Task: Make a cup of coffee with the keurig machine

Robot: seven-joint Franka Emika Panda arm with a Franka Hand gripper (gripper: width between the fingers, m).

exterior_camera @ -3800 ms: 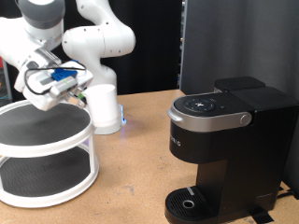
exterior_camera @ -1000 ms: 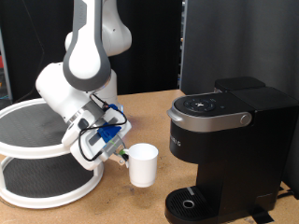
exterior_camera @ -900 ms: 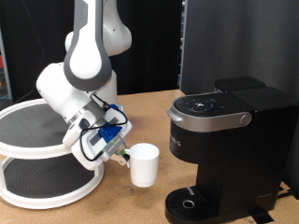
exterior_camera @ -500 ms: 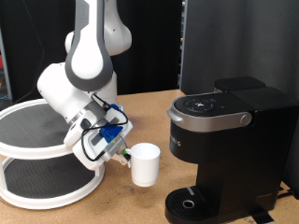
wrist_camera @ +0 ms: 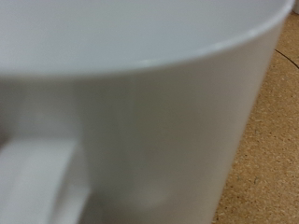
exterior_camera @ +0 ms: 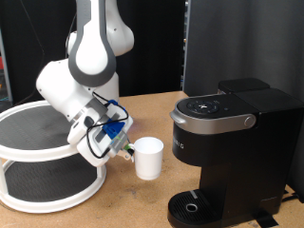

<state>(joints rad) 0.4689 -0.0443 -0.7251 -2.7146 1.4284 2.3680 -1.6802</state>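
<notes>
Gripper [exterior_camera: 125, 149] sits low over the table [exterior_camera: 123, 204], just off the tiered stand [exterior_camera: 47, 157] on the exterior view's left. Fingers clamp the cup [exterior_camera: 147, 158] by its handle side; cup upright, hanging right at the fingertips, a bit above the table, not touching it. Keurig [exterior_camera: 231, 152] stands beyond the cup from the fingers, toward the exterior view's right, near but apart; lid down, drip base [exterior_camera: 195, 207] bare. Wrist cam: cup wall [wrist_camera: 159, 140] fills nearly the whole view, v. close & blurred, handle [wrist_camera: 37, 182] at one corner, cork-like table [wrist_camera: 276, 140] showing past it. Fingers themselves not visible there.
</notes>
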